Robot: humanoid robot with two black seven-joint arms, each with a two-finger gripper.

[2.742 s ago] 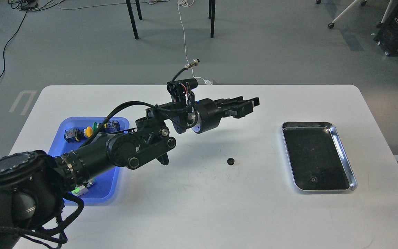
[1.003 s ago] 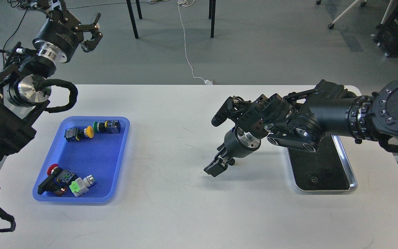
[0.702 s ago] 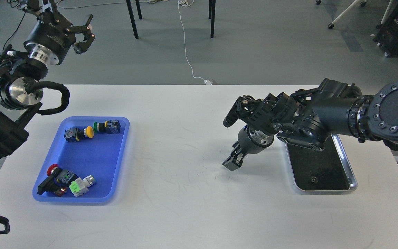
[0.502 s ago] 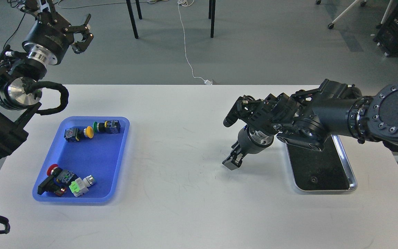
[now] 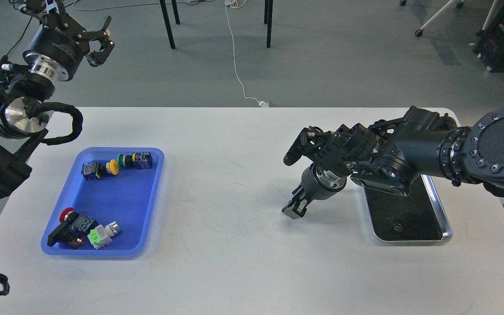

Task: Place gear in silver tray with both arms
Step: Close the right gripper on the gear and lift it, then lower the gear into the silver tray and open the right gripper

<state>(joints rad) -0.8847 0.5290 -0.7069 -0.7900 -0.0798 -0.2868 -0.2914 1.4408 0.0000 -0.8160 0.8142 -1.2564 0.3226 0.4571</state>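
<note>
The silver tray [image 5: 443, 214] lies on the right of the white table, and a small dark round part [image 5: 395, 227] sits near its front edge. My right gripper [image 5: 293, 210] points down at the table left of the tray, with its tip on or just above the surface. Its dark fingers cannot be told apart. No gear shows on the table; the spot under the gripper is hidden. My right arm [image 5: 409, 151] crosses over the tray's far end. My left gripper [image 5: 97, 43] is raised high at the far left, open and empty.
A blue plastic tray [image 5: 147, 218] with several push-button switches sits on the left of the table. Chair legs [image 5: 167, 24] and a white cable [image 5: 236, 65] are on the floor beyond the table's far edge.
My left arm has swung away from the table's middle to the upper left. My right arm has come in and lowered its gripper over the spot where the small black gear lay.
</note>
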